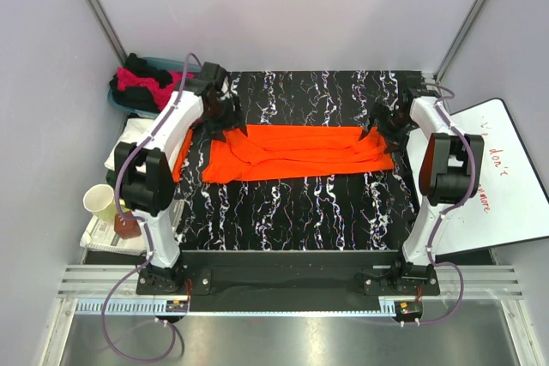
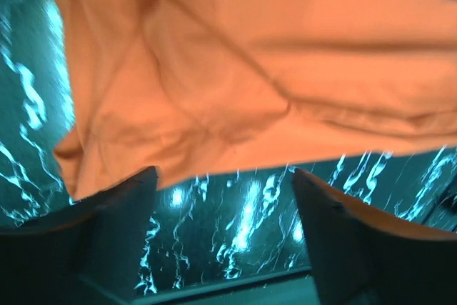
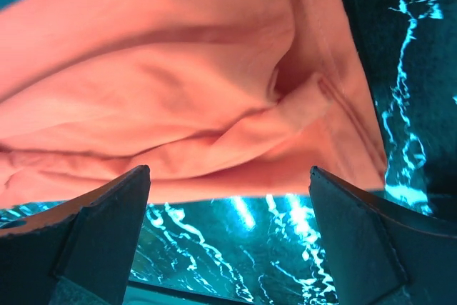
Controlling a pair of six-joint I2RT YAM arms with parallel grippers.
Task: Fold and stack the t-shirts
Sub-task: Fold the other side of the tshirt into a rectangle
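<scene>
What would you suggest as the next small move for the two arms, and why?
Probably lower both to the cloth. The orange t-shirt lies as a long folded band on the table; the left gripper and right gripper stand open at its ends, holding nothing, so a fresh grasp for the next fold seems due.

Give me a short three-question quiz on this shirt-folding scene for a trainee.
1. True or false: the orange t-shirt lies in a long band across the table.
2. The left gripper and right gripper are: A both open; B both shut on cloth; C one of each.
3. Fill in: the magenta and black clothes sit off the table's far ____ corner.
Key: 1 true; 2 A; 3 left.
</scene>
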